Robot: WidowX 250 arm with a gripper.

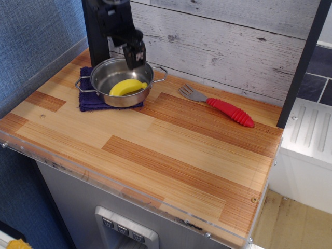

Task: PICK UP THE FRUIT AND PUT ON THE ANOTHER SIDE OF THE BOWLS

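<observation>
The yellow toy banana (127, 87) lies inside the small steel pot (106, 73) at the back left of the counter. The pot stands on a dark purple cloth (89, 101). My black gripper (134, 56) hangs just above the pot's back right rim, clear of the banana and holding nothing. Its fingers (140, 54) merge into one dark shape, so I cannot tell whether they are apart.
A fork with a red ribbed handle (230, 111) lies to the right of the pot near the back wall. The counter's black post (96, 31) stands behind the pot. A dark upright bar (303, 62) marks the counter's right edge.
</observation>
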